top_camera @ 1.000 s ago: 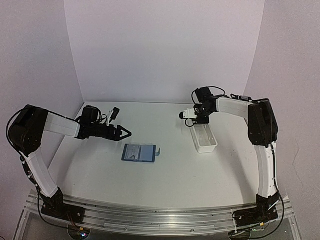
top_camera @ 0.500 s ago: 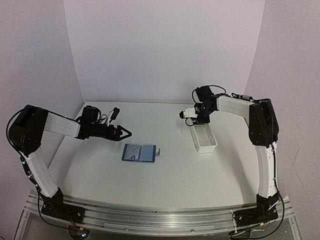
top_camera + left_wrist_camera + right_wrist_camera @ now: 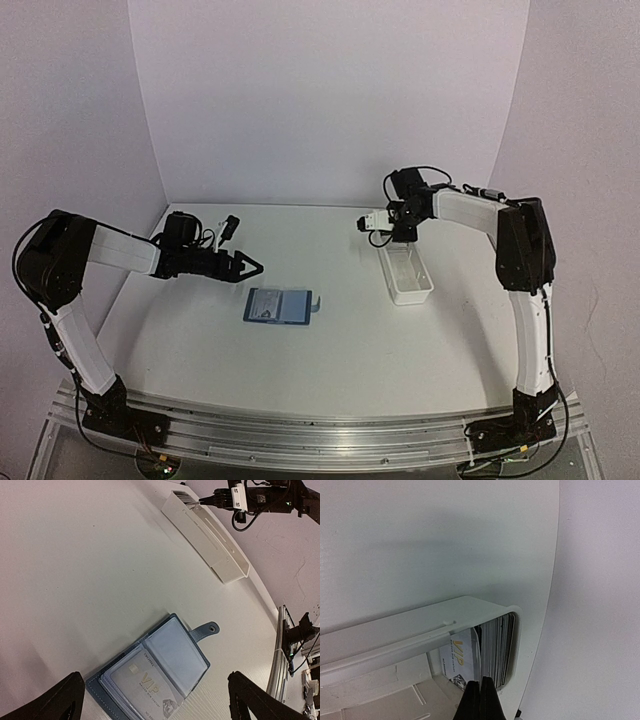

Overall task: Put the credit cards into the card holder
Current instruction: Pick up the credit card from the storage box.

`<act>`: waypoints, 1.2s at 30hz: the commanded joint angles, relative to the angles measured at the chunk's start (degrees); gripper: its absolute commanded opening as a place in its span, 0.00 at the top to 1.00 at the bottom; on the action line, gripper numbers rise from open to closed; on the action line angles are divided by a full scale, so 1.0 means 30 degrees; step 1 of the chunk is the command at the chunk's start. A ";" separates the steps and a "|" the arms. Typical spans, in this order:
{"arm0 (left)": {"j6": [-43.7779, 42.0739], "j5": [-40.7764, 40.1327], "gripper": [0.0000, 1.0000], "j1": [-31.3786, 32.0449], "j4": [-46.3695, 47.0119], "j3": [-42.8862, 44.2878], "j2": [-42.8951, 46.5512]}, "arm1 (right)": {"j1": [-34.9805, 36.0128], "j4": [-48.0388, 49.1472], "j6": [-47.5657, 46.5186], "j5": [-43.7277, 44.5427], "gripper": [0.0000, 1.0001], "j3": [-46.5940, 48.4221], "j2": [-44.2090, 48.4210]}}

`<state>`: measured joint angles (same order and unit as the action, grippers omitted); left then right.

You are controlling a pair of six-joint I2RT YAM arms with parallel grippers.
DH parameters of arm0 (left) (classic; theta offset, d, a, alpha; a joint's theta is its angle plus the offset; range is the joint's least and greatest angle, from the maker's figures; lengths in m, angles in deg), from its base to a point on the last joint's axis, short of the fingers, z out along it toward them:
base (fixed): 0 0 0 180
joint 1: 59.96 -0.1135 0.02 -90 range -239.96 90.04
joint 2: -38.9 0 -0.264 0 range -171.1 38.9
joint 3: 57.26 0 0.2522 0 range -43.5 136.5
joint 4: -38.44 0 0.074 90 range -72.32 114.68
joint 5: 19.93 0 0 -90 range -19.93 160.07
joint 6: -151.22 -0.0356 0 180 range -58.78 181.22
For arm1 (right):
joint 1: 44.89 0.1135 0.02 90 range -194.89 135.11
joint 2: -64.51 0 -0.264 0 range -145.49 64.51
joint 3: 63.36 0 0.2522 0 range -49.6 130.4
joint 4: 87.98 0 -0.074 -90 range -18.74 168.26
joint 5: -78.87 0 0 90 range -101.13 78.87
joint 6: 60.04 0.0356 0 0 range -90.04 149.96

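- Card holder (image 3: 278,306): I see it lying open and flat, lower centre of the top view.
- Left gripper (image 3: 256,266): jaws spread wide, empty, above and left of the holder.
- Right gripper (image 3: 480,695): fingertips pressed together, nothing visible between them, over the credit cards (image 3: 495,645) standing at the far end of the white tray (image 3: 408,278).

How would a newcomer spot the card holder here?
On the white table, look left of centre, near the left claw. The card holder lies open there: small, dark blue, with a snap tab and a VIP card showing, unlike the long white tray further right.
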<state>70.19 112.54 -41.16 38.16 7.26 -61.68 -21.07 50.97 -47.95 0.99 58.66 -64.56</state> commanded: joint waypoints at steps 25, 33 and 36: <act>-0.0896 0.1731 0.09 -0.0018 0.1135 0.0702 0.2252 | 0.1999 -0.0495 1.3204 -0.4072 1.00 0.7610 0.1811; 0.0867 0.5417 0.10 -0.0297 0.2927 0.2031 0.3134 | 0.3744 1.3885 2.8093 -1.3022 1.00 -0.0971 0.4220; 0.0538 0.6480 0.04 -0.0392 0.3453 0.2247 0.3624 | 0.4187 1.7218 3.0607 -1.5125 1.00 -0.2384 0.4297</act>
<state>71.42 124.93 -41.64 43.58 10.91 -54.72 -9.57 80.67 21.88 -29.82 57.26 -52.52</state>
